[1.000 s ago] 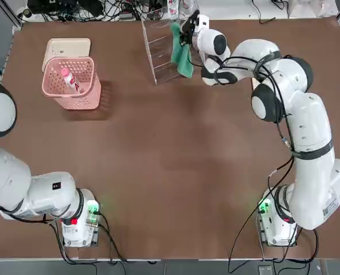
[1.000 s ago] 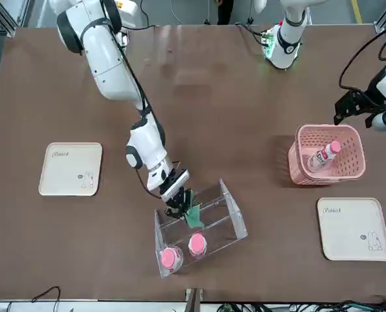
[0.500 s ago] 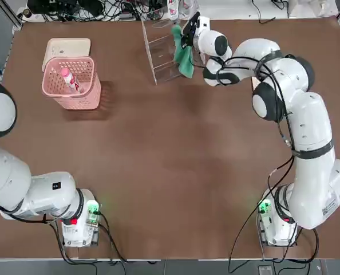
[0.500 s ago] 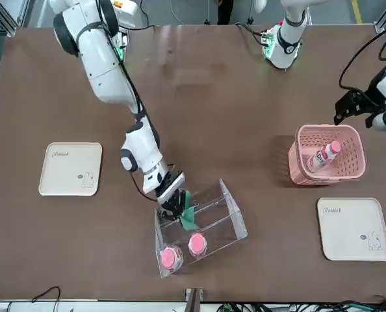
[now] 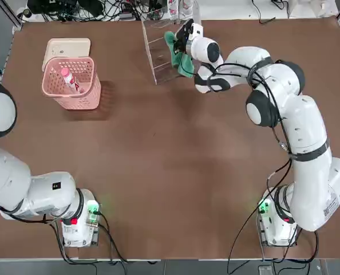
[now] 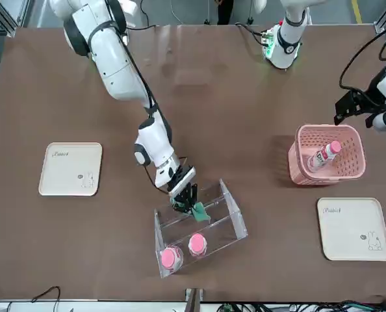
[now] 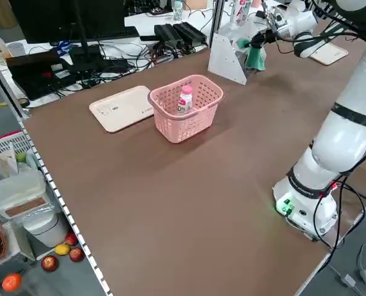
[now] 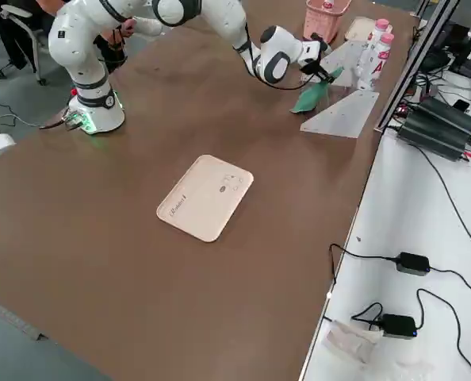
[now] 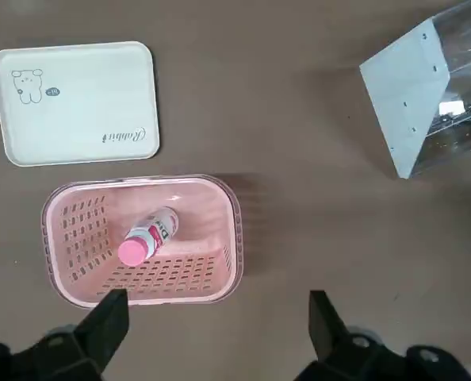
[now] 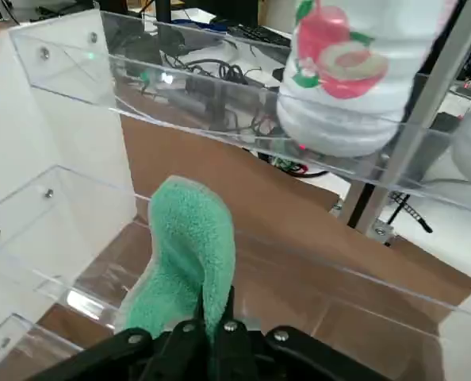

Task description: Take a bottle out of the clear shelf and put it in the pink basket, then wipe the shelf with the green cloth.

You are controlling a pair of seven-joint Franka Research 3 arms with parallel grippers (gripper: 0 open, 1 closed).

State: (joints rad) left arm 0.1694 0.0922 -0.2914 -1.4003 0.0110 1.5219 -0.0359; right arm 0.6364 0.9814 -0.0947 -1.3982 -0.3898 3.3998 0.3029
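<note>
On the robot's side of the pink basket [image 5: 78, 103], I'm keeping the left end effector [image 9: 219, 298] parked, its fingers standing wide apart with nothing between them. Just beyond it, the slim white bottle [image 5: 71, 79] is lying tilted inside the basket, pink cap up, so I'm counting the first half of the job as done.

Farther out across the brown surface [image 5: 158, 137], I'm working the right end effector [image 10: 215, 300] at the clear shelf [image 10: 65, 119], and it is closed, pinching the green cloth [image 10: 192, 238]. What's changing is over there: compared with half a second ago, the arm is carrying the cloth toward the robot's left along the shelf, and the cloth, hanging straighter then, is bunching and curling now. I'm reading that as a wiping stroke under way, probably on a middle tier.

At the far side, two larger pink-capped bottles [image 6: 171, 258] are staying where they were on the shelf. I'm judging that the next passes are calling for light pressure, since a snagged fold could be nudging the rack or dragging the cloth loose.
</note>
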